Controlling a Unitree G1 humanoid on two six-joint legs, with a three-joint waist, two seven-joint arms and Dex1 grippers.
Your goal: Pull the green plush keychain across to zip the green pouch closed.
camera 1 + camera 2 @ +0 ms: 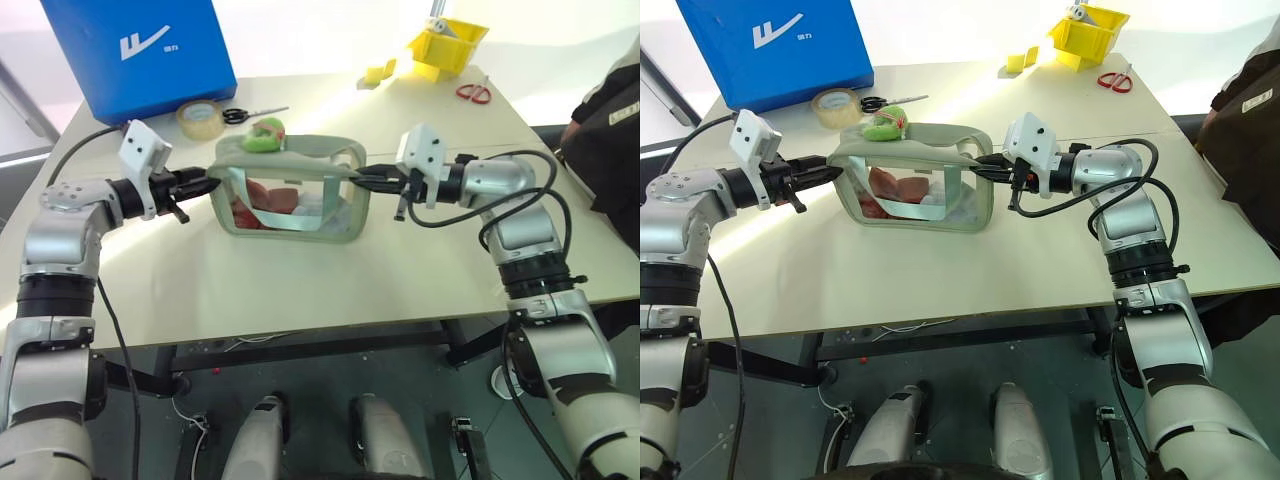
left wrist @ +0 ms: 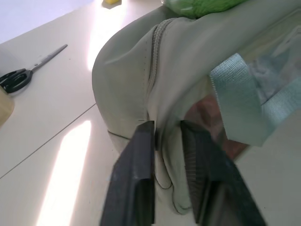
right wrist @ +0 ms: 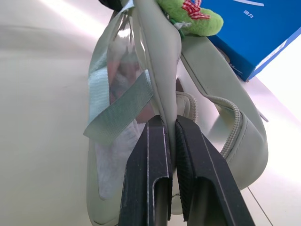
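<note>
So the pale sage-green boxy zip pouch (image 1: pixel 290 195) with the clear window sits mid-bench (image 1: pixel 300 290), pinched at both ends: left gripper (image 1: pixel 205 183) is clamped on one end's fabric, right gripper (image 1: pixel 362 180) clamped on the other. The fuzzy lime-green plush keychain (image 1: pixel 264 134) rests on top, toward the left gripper's end.

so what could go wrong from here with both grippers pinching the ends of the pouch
1. Both the left gripper and right gripper are clamped on thin fabric at the ends of the green pouch; a pull could slip a fold free.
2. The plush keychain sits untouched on top, so one gripper must let go to reach it, and the pouch may sag or shift.
</note>
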